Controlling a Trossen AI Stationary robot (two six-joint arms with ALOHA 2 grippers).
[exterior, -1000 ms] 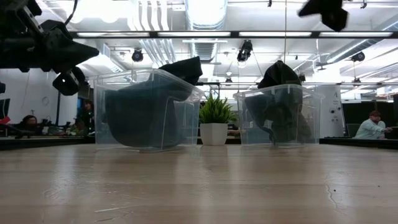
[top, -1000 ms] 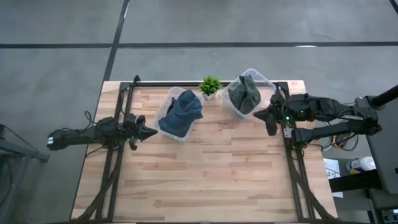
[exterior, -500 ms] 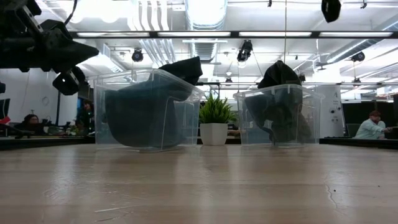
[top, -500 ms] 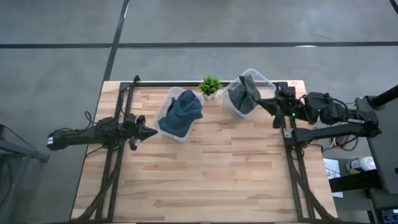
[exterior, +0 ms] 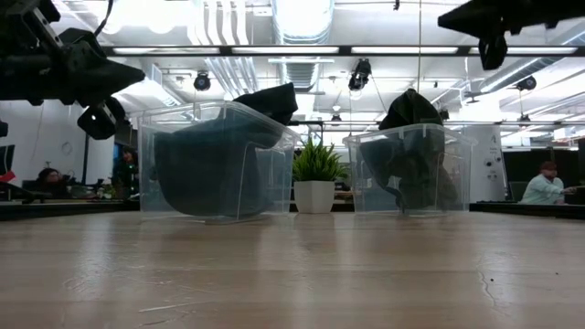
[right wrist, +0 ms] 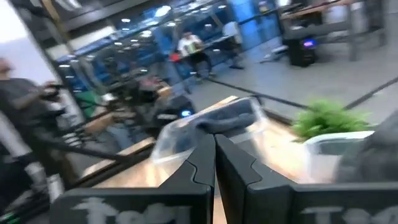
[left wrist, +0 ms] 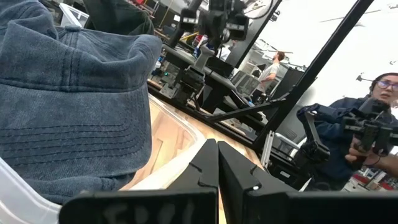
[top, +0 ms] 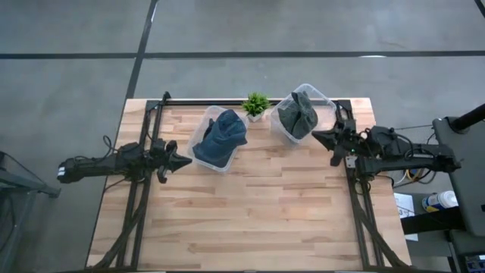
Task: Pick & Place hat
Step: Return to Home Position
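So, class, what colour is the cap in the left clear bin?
Washed blue fabric cap; left wrist view.

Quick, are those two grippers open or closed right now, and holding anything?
Left gripper: closed, holding nothing.
Right gripper: closed, holding nothing.

The left claw (left wrist: 216, 149), fingers pressed together, sits just beside a blue denim cap (left wrist: 62, 106) in a clear bin (left wrist: 163, 174); a person (left wrist: 345, 134) stands beyond the counter (left wrist: 166, 134).

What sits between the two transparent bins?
A small potted plant, seen in the high and low views, between the left bin and right bin.
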